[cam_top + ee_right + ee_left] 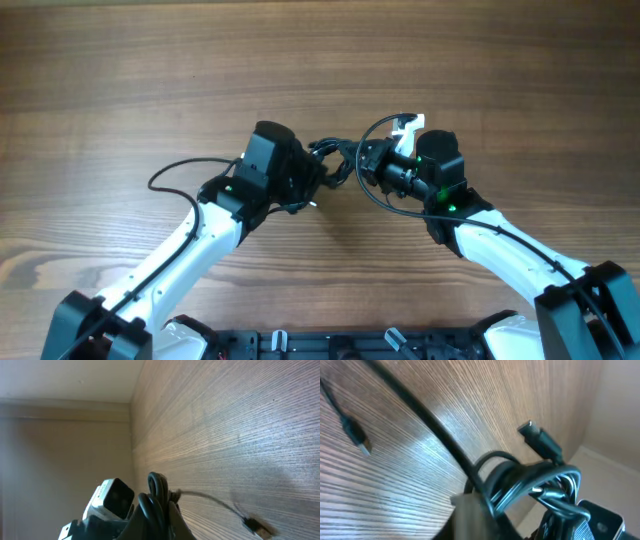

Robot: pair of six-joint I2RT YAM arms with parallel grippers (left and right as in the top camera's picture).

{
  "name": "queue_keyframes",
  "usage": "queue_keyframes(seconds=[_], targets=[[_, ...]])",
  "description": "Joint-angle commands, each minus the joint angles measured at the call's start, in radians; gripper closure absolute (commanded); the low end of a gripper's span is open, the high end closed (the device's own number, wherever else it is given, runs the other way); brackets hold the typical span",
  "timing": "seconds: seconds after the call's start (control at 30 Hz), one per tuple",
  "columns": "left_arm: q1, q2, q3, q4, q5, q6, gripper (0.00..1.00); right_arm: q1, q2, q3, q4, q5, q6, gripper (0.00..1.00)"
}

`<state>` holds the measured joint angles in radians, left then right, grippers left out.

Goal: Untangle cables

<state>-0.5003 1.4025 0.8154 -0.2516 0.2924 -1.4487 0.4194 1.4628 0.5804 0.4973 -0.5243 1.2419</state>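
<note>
The cables [335,160] sit as a dark knot near the middle of the wooden table [120,80], caught between the two arms where they meet. The left claw [308,182] is closed on the knot from its side. In its wrist view the bundle [520,485] fills the lower frame right at the fingers, with one plug [540,440] sticking up out of it. The right claw [366,165] is also closed on the cables, and its wrist view shows tight black loops [157,492] pinched at the bottom edge. The left arm's own cable loops out to the left. From the knot a small plug end [356,435] hangs over the wood in the left wrist view. The right arm's own cable stands out in a wide loop around the right claw. The same plug [255,525] hangs over the table in the right wrist view, its thin cord leading back toward the bundle.
</note>
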Motion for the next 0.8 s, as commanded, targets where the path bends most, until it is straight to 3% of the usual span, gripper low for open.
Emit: queue_keyframes(seconds=[0.0, 0.07, 0.17, 0.23, 0.33, 0.47, 0.57, 0.77], targets=[[0.024, -0.006, 0.008, 0.012, -0.013, 0.056, 0.96, -0.002, 0.009, 0.011, 0.007, -0.033, -0.169, 0.85], [0.053, -0.027, 0.008, 0.008, -0.009, 0.204, 0.96, -0.031, 0.009, 0.011, 0.005, -0.043, -0.368, 0.68], [0.089, -0.085, 0.008, 0.003, -0.003, 0.611, 0.96, -0.133, 0.003, 0.011, 0.007, -0.2, -0.53, 0.2], [0.091, -0.119, 0.008, -0.036, -0.002, 0.855, 0.96, -0.21, -0.001, 0.011, 0.009, -0.329, -0.575, 0.01], [0.088, -0.152, 0.008, -0.099, 0.01, 1.098, 0.96, -0.284, 0.0, 0.011, 0.021, -0.513, -0.596, 0.0], [0.084, -0.152, 0.008, -0.144, 0.01, 1.31, 0.96, -0.252, 0.0, 0.011, 0.018, -0.689, -0.663, 0.19], [0.084, -0.153, 0.008, -0.151, 0.009, 1.367, 0.96, -0.187, 0.0, 0.011, 0.021, -0.676, -0.747, 0.31], [0.115, -0.153, 0.008, -0.171, 0.01, 1.362, 0.96, -0.09, -0.003, 0.023, 0.016, -0.516, -0.799, 0.38]])
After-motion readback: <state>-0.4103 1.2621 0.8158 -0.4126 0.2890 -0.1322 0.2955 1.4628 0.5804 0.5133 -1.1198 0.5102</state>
